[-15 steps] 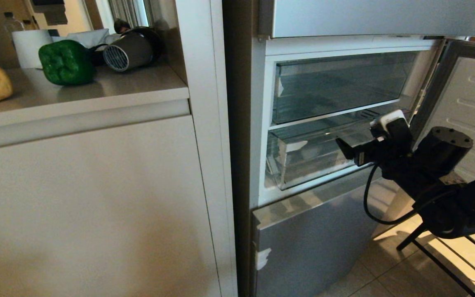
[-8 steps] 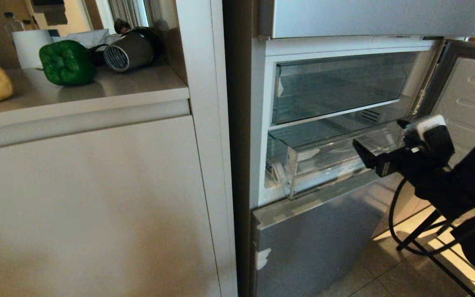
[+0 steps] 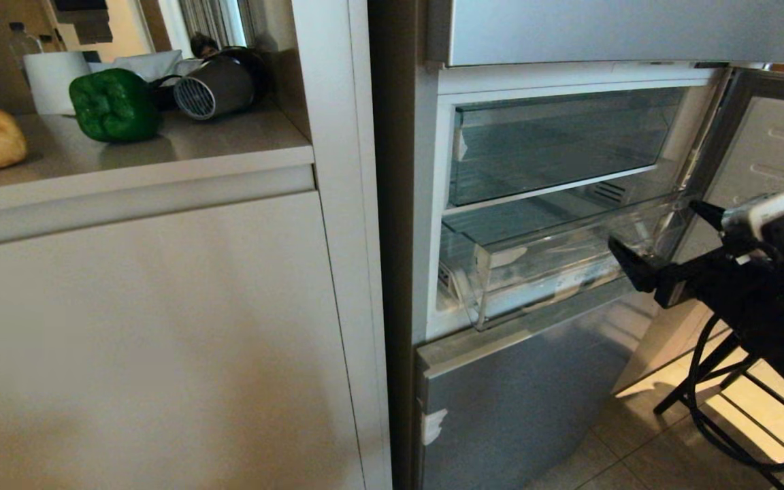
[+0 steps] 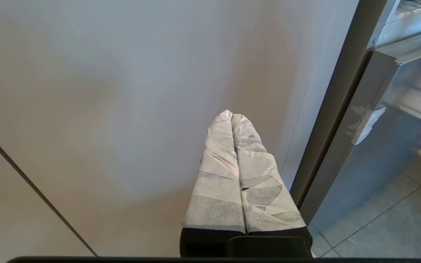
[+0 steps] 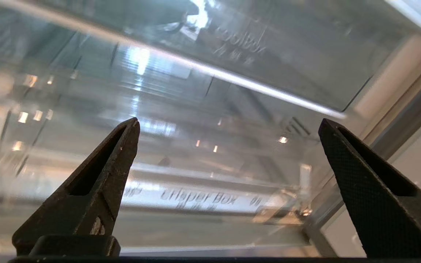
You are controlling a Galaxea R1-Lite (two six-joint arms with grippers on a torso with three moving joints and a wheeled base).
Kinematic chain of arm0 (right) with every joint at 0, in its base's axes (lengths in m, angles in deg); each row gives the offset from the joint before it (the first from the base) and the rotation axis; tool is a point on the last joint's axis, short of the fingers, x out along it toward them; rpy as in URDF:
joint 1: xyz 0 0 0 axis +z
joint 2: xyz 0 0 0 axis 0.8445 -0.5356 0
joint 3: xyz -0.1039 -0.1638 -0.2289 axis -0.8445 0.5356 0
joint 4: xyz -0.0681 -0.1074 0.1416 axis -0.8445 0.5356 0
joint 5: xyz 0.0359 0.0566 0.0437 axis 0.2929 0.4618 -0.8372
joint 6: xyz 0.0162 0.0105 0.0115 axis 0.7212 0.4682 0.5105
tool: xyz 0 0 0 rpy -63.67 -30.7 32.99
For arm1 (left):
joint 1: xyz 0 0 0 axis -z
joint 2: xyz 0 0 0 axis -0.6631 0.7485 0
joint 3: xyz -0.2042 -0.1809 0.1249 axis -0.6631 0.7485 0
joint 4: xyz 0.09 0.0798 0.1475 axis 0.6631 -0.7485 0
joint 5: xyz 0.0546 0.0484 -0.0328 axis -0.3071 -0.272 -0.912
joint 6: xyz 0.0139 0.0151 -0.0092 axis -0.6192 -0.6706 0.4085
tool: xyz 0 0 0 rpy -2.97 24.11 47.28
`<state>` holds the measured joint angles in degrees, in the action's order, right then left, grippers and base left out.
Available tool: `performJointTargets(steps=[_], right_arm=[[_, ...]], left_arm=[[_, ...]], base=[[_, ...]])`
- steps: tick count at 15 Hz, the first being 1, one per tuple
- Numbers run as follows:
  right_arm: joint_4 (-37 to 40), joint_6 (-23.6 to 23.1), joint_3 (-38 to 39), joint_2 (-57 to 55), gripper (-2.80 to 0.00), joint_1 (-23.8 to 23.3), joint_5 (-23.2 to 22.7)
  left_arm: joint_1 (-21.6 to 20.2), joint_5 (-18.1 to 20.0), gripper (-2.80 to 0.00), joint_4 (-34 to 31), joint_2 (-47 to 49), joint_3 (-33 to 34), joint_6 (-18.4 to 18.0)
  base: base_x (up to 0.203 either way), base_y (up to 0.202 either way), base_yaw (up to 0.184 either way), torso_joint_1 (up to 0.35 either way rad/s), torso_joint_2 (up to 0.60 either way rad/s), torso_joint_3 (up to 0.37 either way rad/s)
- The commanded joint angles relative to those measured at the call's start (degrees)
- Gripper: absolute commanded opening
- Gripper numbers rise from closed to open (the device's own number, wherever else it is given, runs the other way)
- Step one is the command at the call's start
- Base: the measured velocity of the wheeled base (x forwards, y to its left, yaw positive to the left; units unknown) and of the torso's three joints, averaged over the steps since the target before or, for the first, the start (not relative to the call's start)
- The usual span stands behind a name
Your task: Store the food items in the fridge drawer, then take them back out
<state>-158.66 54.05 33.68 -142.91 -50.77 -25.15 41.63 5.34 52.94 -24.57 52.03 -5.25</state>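
Both fingers of right pincer (image 3: 661,235) spread wide, facing fridge drawer (image 3: 542,265).

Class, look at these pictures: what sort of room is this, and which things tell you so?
Most likely a home kitchen: a silver-grey fridge with its door open and a clear plastic pull-out drawer, plus a pale countertop holding a glossy green bell pepper.
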Motion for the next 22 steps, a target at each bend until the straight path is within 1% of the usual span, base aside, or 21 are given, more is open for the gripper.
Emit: performJointTargets(steps=[1,2,3,4,6,7,8,10,11,14,15,17,19,22], right_arm=[[5.44,1.13,-5.73,1.33,0.0,-0.13,0.88],[11.86,2.94,-9.79,2.33,0.0,-0.15,1.68],[21.92,5.35,-13.4,4.02,0.0,-0.16,2.28],[33.36,7.81,-17.23,5.96,0.0,-0.16,2.63],[58.78,13.26,-27.21,10.17,0.0,-0.17,2.86],[67.67,16.21,-32.22,11.63,0.0,-0.17,2.78],[72.29,18.91,-36.15,11.98,0.0,-0.2,2.62],[75.22,21.03,-40.85,8.47,0.0,-0.39,2.59],[76.26,21.36,-43.35,6.17,0.0,-0.84,2.6],[82.99,21.65,-50.35,1.72,0.0,-1.85,1.82],[84.0,21.91,-52.2,0.3,0.0,-1.9,1.56],[85.36,24.27,-56.3,-2.85,0.0,-2.1,1.36],[87.92,25.13,-59.0,-4.8,0.0,-2.19,0.86],[88.21,25.16,-60.83,-6.79,0.0,-2.19,0.32]], left_arm=[[-0.01,-0.01,-2.8,0.03,-0.02,0.62,0.09],[-0.01,-0.01,-2.8,0.03,-0.02,0.62,0.01],[-0.01,-0.01,-2.8,0.03,-0.02,0.62,0.01],[-0.01,-0.01,-2.8,0.03,-0.02,0.62,0.01],[-0.01,-0.01,-2.8,0.03,-0.02,0.62,0.01],[-0.01,-0.01,-2.8,0.03,-0.02,0.62,0.01],[-0.01,-0.01,-2.8,0.03,-0.02,0.62,0.01],[-0.01,-0.01,-2.8,0.03,-0.02,0.62,0.01],[-0.01,-0.01,-2.8,0.03,-0.02,0.62,0.01],[-0.01,-0.01,-2.8,0.03,-0.02,0.62,0.01],[-0.01,-0.01,-2.8,0.03,-0.02,0.62,0.01],[-0.01,-0.01,-2.8,0.03,-0.02,0.62,0.01],[-0.01,-0.01,-2.8,0.03,-0.02,0.62,0.01],[-0.01,-0.01,-2.8,0.03,-0.02,0.62,0.01]], base=[[0.0,0.0,0.0,0.0,0.0,0.0],[0.0,0.0,0.0,0.0,0.0,0.0],[0.0,0.0,0.0,0.0,0.0,0.0],[0.0,0.0,0.0,0.0,0.0,0.0],[0.0,0.0,0.0,0.0,0.0,0.0],[0.0,0.0,0.0,0.0,0.0,0.0],[0.0,0.0,0.0,0.0,0.0,0.0],[0.0,0.0,0.0,0.0,0.0,0.0],[0.0,0.0,0.0,0.0,0.0,0.0],[0.0,0.0,0.0,0.0,0.0,0.0],[0.0,0.0,0.0,0.0,0.0,0.0],[0.0,0.0,0.0,0.0,0.0,0.0],[0.0,0.0,0.0,0.0,0.0,0.0],[0.0,0.0,0.0,0.0,0.0,0.0]])
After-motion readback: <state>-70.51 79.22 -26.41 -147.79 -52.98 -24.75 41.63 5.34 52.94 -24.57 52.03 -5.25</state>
